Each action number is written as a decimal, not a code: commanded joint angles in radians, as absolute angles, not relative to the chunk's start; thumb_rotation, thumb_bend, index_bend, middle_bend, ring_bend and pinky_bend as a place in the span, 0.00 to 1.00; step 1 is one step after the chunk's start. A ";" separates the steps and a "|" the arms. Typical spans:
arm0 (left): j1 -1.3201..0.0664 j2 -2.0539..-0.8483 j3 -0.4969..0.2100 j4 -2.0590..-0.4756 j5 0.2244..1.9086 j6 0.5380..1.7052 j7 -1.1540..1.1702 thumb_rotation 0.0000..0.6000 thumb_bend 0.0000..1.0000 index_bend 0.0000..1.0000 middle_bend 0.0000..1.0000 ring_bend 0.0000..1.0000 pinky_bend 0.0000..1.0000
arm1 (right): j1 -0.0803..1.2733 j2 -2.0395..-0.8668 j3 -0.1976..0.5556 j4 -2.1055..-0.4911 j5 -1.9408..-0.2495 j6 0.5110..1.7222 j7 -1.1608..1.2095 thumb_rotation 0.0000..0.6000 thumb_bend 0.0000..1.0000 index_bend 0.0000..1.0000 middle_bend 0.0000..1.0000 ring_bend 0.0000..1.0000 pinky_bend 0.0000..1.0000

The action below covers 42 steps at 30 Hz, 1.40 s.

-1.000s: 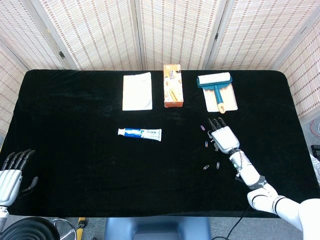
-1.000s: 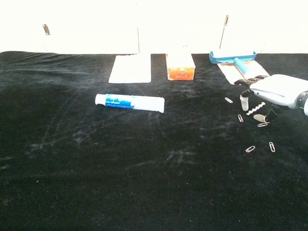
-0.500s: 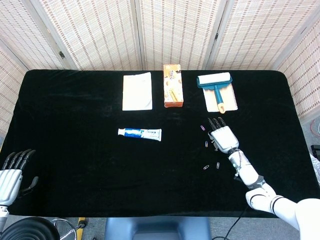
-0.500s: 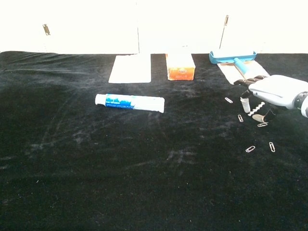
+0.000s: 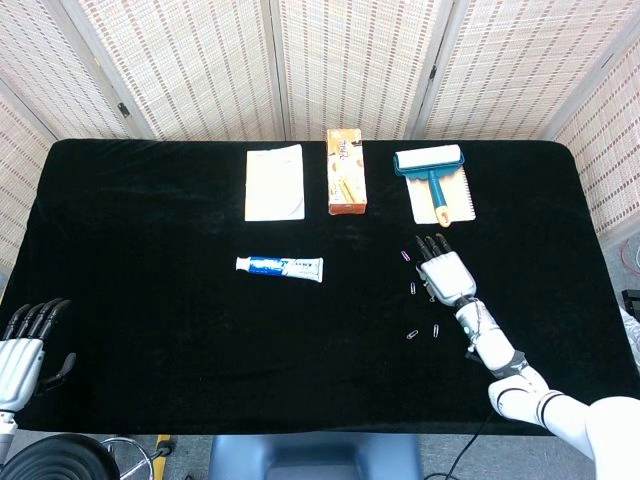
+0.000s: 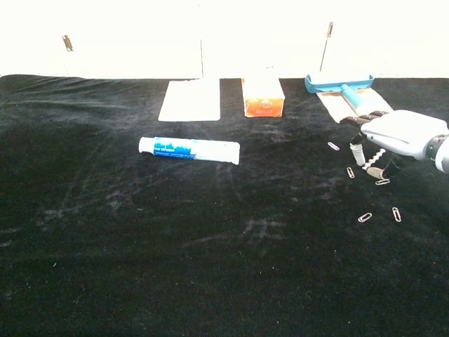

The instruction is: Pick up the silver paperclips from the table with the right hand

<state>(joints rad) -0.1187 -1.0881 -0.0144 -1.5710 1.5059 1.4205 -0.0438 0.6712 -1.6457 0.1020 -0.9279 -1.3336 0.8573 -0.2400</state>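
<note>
Left hand (image 5: 20, 350) in head view only; chest omits.

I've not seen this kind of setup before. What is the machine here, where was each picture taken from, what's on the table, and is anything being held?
This is a two-armed robot with human-like hands, steered remotely by a person. One picture looks down from its head, the other looks forward from its chest.

On the black table lie a white pad, an orange box, a lint roller, a toothpaste tube and several small paperclips.

The right hand hangs low over the paperclips with thumb and forefinger closing. The chest view shows its fingertips pointing down among them, but I cannot tell whether one is pinched. The left hand waits at the table's near left edge, open and holding nothing.
</note>
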 commanded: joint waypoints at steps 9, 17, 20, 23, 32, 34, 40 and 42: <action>-0.119 -1.089 -0.014 -1.572 1.505 1.420 -0.043 1.00 0.47 0.00 0.11 0.10 0.08 | 0.668 -1.665 0.102 -0.899 -1.328 0.876 -0.285 1.00 0.41 0.71 0.00 0.00 0.00; -0.119 -1.088 -0.014 -1.571 1.507 1.422 -0.047 1.00 0.47 0.00 0.11 0.10 0.07 | 0.662 -1.671 0.098 -0.885 -1.350 0.919 -0.294 1.00 0.46 0.88 0.01 0.00 0.00; -0.119 -1.088 -0.013 -1.571 1.509 1.423 -0.047 1.00 0.47 0.00 0.11 0.10 0.07 | 0.657 -1.667 0.100 -0.886 -1.360 0.942 -0.280 1.00 0.48 0.92 0.04 0.00 0.00; -0.119 -1.089 -0.013 -1.571 1.509 1.424 -0.047 1.00 0.47 0.00 0.11 0.10 0.07 | 0.649 -1.659 0.098 -0.887 -1.371 0.971 -0.281 1.00 0.49 0.95 0.06 0.00 0.00; -0.120 -1.093 -0.012 -1.571 1.513 1.424 -0.038 1.00 0.47 0.00 0.11 0.10 0.07 | 0.629 -1.628 0.104 -0.922 -1.378 1.017 -0.290 1.00 0.51 0.99 0.09 0.00 0.00; -0.120 -1.094 -0.012 -1.571 1.513 1.425 -0.037 1.00 0.47 0.00 0.11 0.10 0.07 | 0.626 -1.623 0.105 -0.928 -1.379 1.023 -0.292 1.00 0.51 1.00 0.10 0.00 0.00; -0.120 -1.094 -0.013 -1.571 1.512 1.425 -0.037 1.00 0.47 0.00 0.11 0.10 0.08 | 0.618 -1.605 0.107 -0.950 -1.389 1.057 -0.330 1.00 0.52 1.00 0.11 0.00 0.00; -0.120 -1.094 -0.012 -1.571 1.513 1.426 -0.038 1.00 0.47 0.00 0.11 0.10 0.07 | 0.614 -1.597 0.108 -0.962 -1.392 1.072 -0.348 1.00 0.52 1.00 0.11 0.00 0.00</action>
<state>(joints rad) -0.1198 -1.0939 -0.0124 -1.5712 1.5130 1.4263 -0.0380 0.6173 -1.6034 0.1067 -0.9545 -1.3891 1.0631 -0.3383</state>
